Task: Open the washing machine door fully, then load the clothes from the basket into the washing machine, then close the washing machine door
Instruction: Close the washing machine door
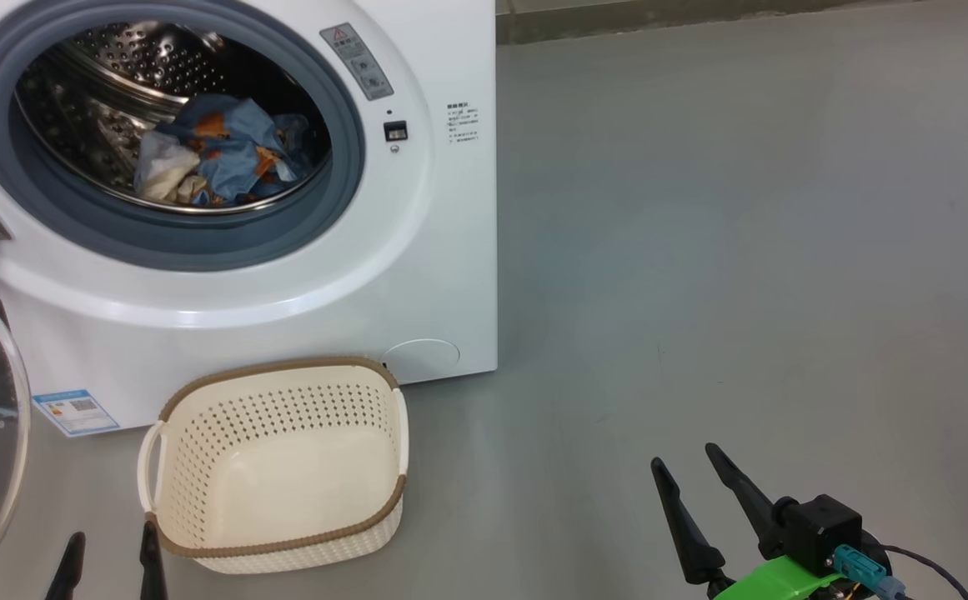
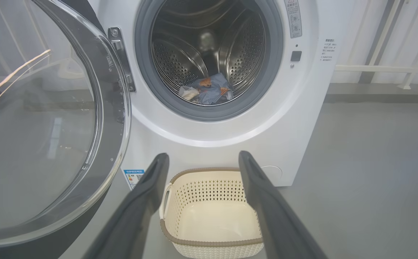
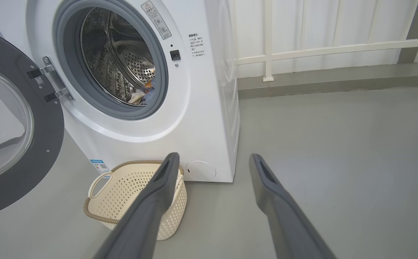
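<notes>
1. Washing machine door (image 2: 50,126) stands swung wide open to the left of the opening. It hangs on its metal hinge (image 2: 122,59), and we see through the clear glass bowl inside the dark rim.
2. We note the washing machine (image 1: 417,250), a white front-loader, standing on the grey floor (image 1: 742,250). Its grey rubber ring (image 1: 342,192) and perforated steel drum (image 2: 180,57) are exposed.
3. The clothes (image 1: 217,154) lie in a crumpled heap at the bottom of the drum. We make out light-blue fabric with orange prints, and some white at the left of the heap.
4. The basket (image 1: 283,367) sits on the floor just in front of the machine, below the opening and to the right of the blue energy sticker (image 1: 75,412). We see its cream perforated walls, brown rim and bare bottom.
5. The left gripper (image 1: 112,540) sits low at the lower left of the head view, just beside the basket's left handle. Its fingers are spread wide and hold nothing. In its own wrist view the two fingers frame the basket.
6. The right gripper (image 1: 684,457) hovers at the lower right of the head view, over bare floor, well apart from the basket and the machine. Its fingers are also spread wide, with nothing between them.
7. We record the washing machine door as apart from both grippers.
</notes>
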